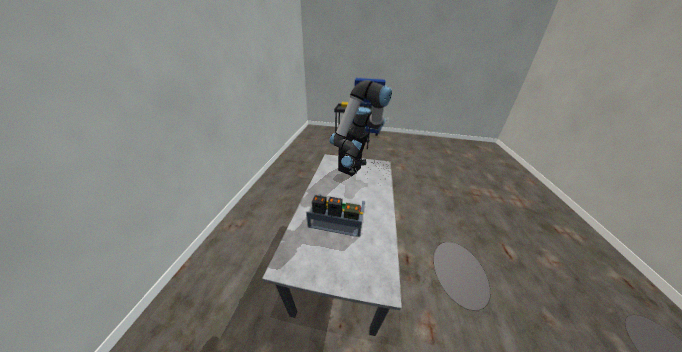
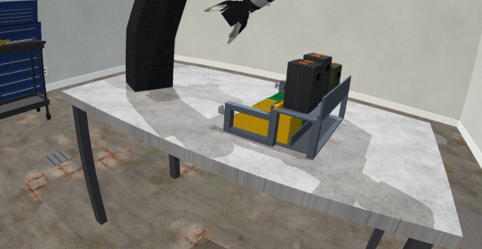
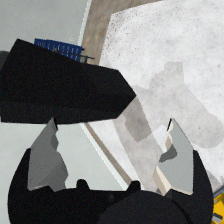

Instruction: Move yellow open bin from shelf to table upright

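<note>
The yellow open bin [image 2: 259, 122] sits low inside a grey shelf frame [image 2: 249, 110] [image 1: 334, 224] in the middle of the table [image 2: 396, 136] [image 1: 345, 268]. Its contents are hidden from these views. A sliver of yellow shows at the bottom right corner of the wrist view. My gripper [image 2: 219, 27] [image 3: 112, 119] is open and empty. It hangs high in the air, up and to the left of the shelf, with its fingers pointing away from the bin toward the robot base [image 2: 152, 37].
Two black boxes [image 2: 305, 83] [image 1: 327, 204] and an olive box [image 2: 336, 72] stand on the shelf's top level. A green bin [image 2: 280, 96] sits behind the yellow one. A blue tool cabinet [image 2: 18, 16] [image 1: 370, 82] and a black cart [image 2: 21, 45] stand beyond the table.
</note>
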Motion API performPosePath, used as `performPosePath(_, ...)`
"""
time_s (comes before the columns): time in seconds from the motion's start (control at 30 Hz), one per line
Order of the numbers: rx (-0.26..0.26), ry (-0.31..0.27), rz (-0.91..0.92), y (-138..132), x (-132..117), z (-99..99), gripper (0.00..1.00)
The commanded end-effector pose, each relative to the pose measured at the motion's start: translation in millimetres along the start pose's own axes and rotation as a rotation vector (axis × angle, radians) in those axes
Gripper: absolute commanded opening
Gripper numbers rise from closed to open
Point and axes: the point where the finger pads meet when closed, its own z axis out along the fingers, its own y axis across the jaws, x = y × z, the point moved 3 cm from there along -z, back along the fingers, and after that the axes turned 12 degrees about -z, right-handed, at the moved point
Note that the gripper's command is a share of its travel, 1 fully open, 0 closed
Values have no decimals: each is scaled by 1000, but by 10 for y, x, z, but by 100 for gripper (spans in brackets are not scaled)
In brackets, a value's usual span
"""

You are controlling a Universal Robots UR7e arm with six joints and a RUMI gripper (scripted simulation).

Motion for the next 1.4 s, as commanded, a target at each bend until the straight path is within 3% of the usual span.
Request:
performPosePath(0.0,-58,-23,14,64,-158,-93,100)
performPosePath(0.47,-271,-109,70,273,-749,-471,100)
performPosePath(0.53,-271,-109,70,273,-749,-471,100)
performPosePath(1.03,-472,-191,124,482,-1303,-808,100)
performPosePath(1.1,-472,-191,124,482,-1303,-808,100)
performPosePath(1.37,-565,-228,148,580,-1559,-961,100)
